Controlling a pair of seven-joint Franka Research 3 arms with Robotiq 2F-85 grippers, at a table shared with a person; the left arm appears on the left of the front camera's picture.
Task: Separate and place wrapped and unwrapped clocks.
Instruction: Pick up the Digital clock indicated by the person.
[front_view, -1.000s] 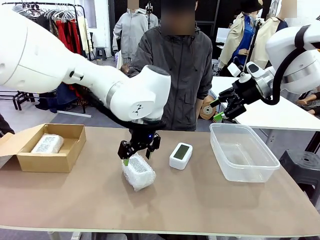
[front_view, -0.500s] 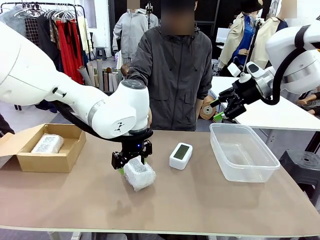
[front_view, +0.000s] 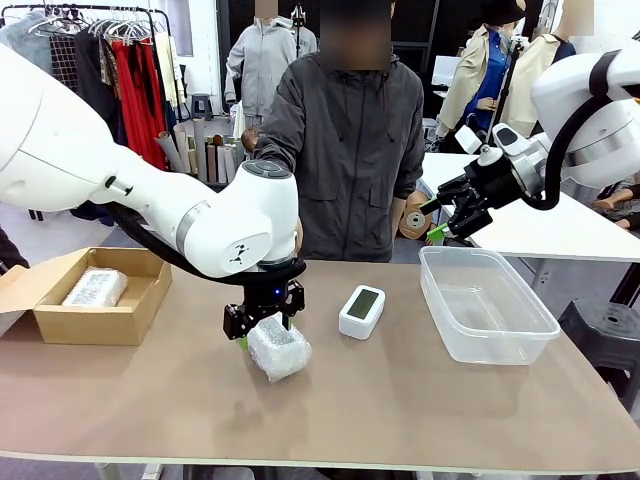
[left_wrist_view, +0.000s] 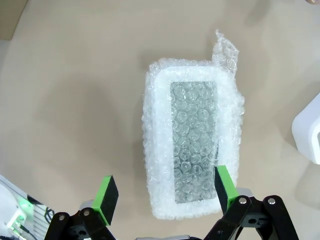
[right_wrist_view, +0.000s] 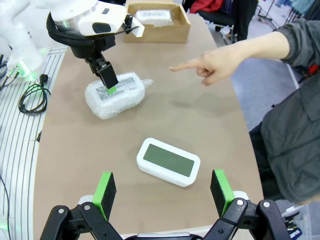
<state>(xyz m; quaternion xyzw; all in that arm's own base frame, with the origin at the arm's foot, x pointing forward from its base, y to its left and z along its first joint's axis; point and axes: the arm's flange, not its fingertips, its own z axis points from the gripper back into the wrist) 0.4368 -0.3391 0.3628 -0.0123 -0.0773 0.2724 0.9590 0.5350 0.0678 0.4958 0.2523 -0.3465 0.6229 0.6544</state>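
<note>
Left gripper (front_view: 263, 322) jaws spread wide, held above the wrapped clock (front_view: 278, 348) lying at mid-table. Left wrist view: gripper (left_wrist_view: 165, 192) hangs over the bundle (left_wrist_view: 187, 150); one green pad overlaps the bubble wrap's edge, the other stands clear of it with bare table (left_wrist_view: 75, 100) between. Not clamped. Grey screen visible through the wrap. Left arm reaches in from its side, wrist pointing straight down.

Right gripper (front_view: 432, 220) also spread, nothing between the pads, held high off the table beyond the far side of the clear tub (front_view: 505, 345). Arm bent, wrist angled down toward the table.

Unwrapped clock (front_view: 361, 311) lies screen up between the bundle and the tub, apart from both.

Second wrapped clock (front_view: 95, 287) lies inside the cardboard box (front_view: 100, 325) at the table's left end.

Right wrist view: own gripper (right_wrist_view: 162, 192) hangs above the bare clock (right_wrist_view: 168, 161); farther off, the left arm's pad over the bundle (right_wrist_view: 114, 95), and the box (right_wrist_view: 157, 34) with its bundle (right_wrist_view: 155, 16). The person's hand (right_wrist_view: 212, 67) is extended over the table, index finger pointing toward the bundle and box side.
</note>
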